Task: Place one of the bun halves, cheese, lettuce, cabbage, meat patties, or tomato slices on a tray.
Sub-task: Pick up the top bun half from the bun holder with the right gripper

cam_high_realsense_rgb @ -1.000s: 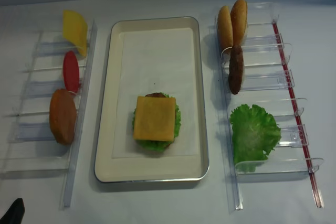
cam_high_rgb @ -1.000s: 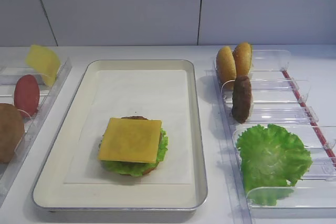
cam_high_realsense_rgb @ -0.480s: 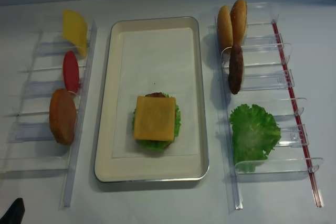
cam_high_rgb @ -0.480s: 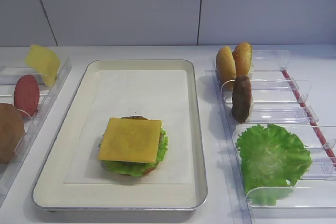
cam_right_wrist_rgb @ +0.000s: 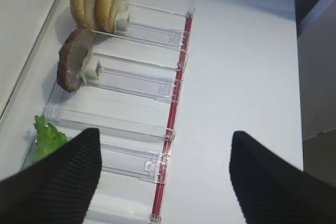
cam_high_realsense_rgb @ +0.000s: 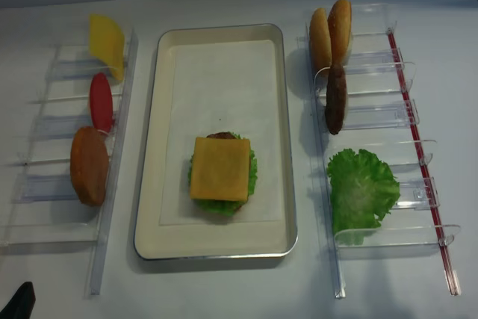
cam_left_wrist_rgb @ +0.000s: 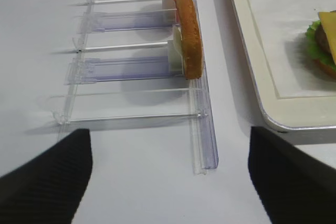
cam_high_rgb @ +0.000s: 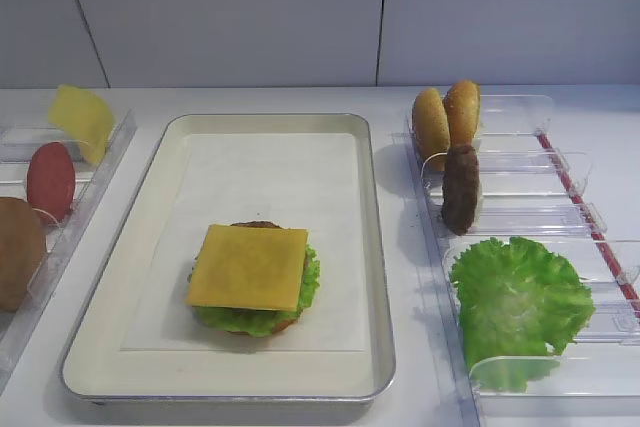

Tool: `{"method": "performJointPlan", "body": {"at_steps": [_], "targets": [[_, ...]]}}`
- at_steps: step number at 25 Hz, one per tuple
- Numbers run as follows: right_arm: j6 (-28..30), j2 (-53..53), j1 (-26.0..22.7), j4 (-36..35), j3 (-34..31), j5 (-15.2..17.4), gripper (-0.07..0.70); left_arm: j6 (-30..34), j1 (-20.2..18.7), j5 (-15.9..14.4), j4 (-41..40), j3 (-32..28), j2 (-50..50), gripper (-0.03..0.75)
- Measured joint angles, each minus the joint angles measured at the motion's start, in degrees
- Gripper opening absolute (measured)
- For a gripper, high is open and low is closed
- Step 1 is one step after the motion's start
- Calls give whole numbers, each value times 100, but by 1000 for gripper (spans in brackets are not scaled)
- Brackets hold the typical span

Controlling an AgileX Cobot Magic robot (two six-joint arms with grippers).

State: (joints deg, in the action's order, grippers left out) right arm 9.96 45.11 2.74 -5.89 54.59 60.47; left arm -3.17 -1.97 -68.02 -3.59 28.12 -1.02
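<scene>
The silver tray (cam_high_rgb: 375, 247) lies in the middle. On its paper liner sits a stack topped by a yellow cheese (cam_high_rgb: 248, 267) square over lettuce (cam_high_rgb: 250, 319), with a brown layer just showing beneath. The right rack holds two bun halves (cam_high_rgb: 446, 117), a dark meat patty (cam_high_rgb: 461, 187) and a lettuce leaf (cam_high_rgb: 520, 297). The left rack holds a cheese slice (cam_high_rgb: 82, 119), a red tomato slice (cam_high_rgb: 50, 180) and an orange-brown disc (cam_high_rgb: 18, 252). My right gripper (cam_right_wrist_rgb: 164, 145) hangs open and empty short of the right rack's near end. My left gripper (cam_left_wrist_rgb: 169, 150) is open and empty above the table by the left rack's near end.
Both clear plastic racks (cam_high_realsense_rgb: 373, 117) (cam_high_realsense_rgb: 67, 147) flank the tray (cam_high_realsense_rgb: 290, 147), with raised dividers and long rails. A white wall stands behind the table. A dark tip (cam_high_realsense_rgb: 19, 300) shows at the bottom left corner of the realsense view.
</scene>
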Motion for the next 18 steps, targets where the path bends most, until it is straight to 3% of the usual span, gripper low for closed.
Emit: {"method": "performJointPlan", "body": {"at_steps": [5, 9, 18], "targets": [[551, 989, 46, -538, 357, -81, 522, 0, 0, 0, 0, 0, 0, 582], [843, 1927, 436, -747, 721, -175, 522, 0, 0, 0, 0, 0, 0, 582], [711, 4080, 1357, -764, 2444, -305, 522, 0, 0, 0, 0, 0, 0, 582]]}}
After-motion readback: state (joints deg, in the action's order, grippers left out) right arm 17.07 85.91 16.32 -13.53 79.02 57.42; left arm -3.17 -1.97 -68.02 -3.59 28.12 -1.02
